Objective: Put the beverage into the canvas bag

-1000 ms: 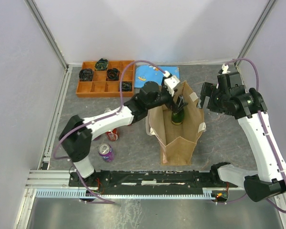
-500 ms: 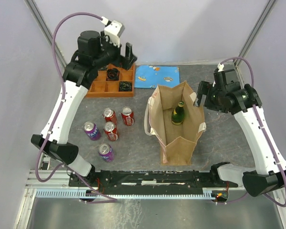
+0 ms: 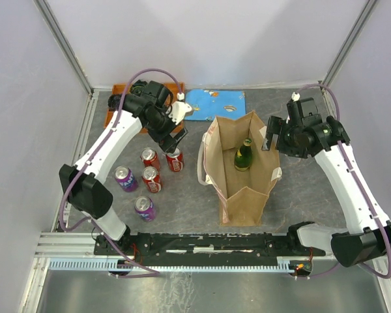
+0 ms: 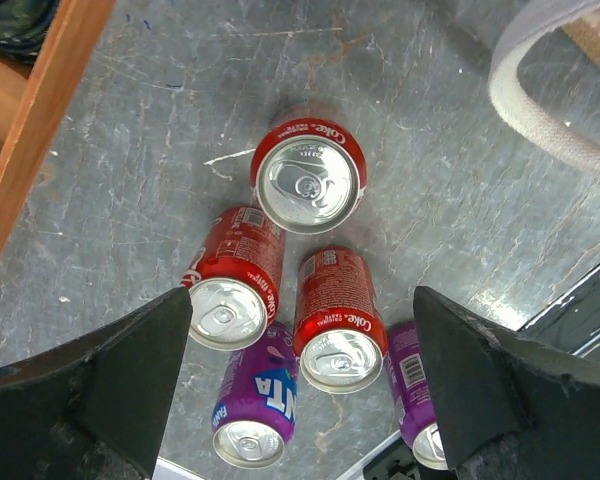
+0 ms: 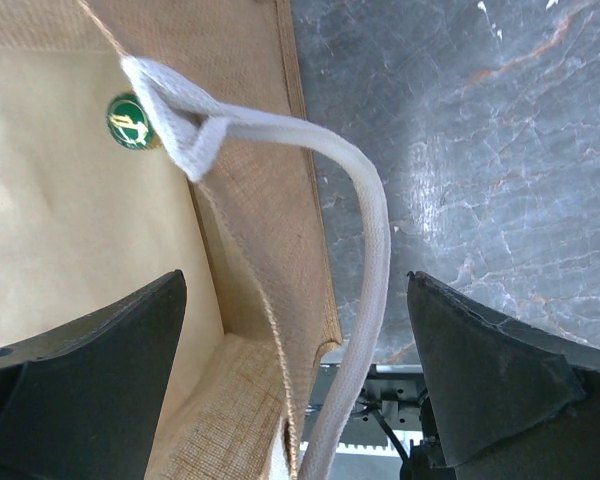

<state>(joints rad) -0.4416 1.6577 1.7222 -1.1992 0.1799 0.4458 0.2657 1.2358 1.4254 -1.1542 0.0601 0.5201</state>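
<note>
Progress: one drink is in. Green bottle [image 3: 243, 155] stands upright inside canvas bag [image 3: 244, 192], roughly mid-bag, neck up. Bag sits upright on table [image 3: 306, 189], mouth open, right of centre.

Outside the bag: 3 red cans [image 3: 174, 160] + 2 purple cans [image 3: 144, 207], clustered to its left, all upright, none gripped. If the task means a single beverage, prob. done; if the cans count too, 5 left — my read, can't settle it from here.

Left gripper [image 3: 176, 138]: wide open, empty, hanging over the red can nearest the bag. Its wrist cam looks straight down on the can tops betw. the fingers. Approx. lined up for a pick, I'd judge.

Right gripper [image 3: 269, 138]: wide open too, holding nothing, at the bag's right rim. White strap handle [image 5: 365, 240] runs betw. its fingers, no clamp.

Hard to see:
- Bottle body is visible from above but the label is unreadable. Right wrist cam shows only its green cap [image 5: 130, 122].
- Orange tray [image 3: 109, 119] is mostly behind the left arm, contents unclear.
- One purple can is cut off behind a finger in the left wrist view.
- Whether the strap touches the right fingers — can't tell.
</note>
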